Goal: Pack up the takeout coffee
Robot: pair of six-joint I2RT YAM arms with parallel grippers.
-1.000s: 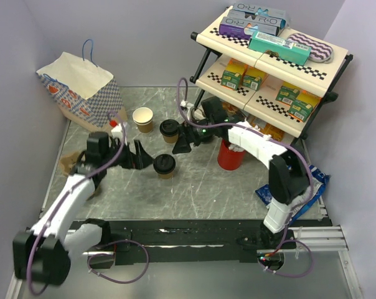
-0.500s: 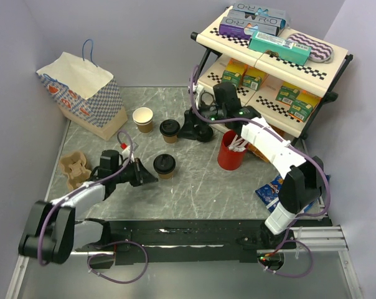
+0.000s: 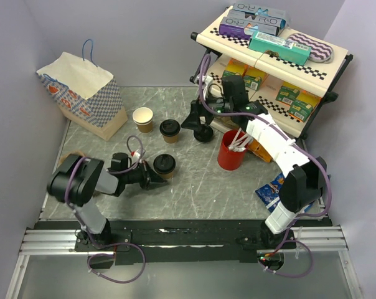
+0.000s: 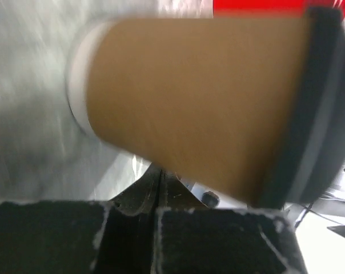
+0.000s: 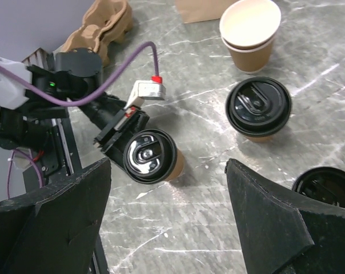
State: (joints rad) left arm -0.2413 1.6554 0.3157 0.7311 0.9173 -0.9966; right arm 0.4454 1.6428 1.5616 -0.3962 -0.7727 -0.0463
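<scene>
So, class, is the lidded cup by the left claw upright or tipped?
Upright: the lidded cup stands on its base, black lid facing up.

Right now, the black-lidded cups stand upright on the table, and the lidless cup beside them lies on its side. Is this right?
No. The lidless cup stands upright too, mouth up, as the right wrist view shows. The rest is right.

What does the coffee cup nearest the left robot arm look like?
It's a small brown paper cup with a shiny round black plastic lid on top, standing upright on the grey marbled table. The left gripper has its fingers shut right beside it, not around it; I can't tell if they touch.
</scene>
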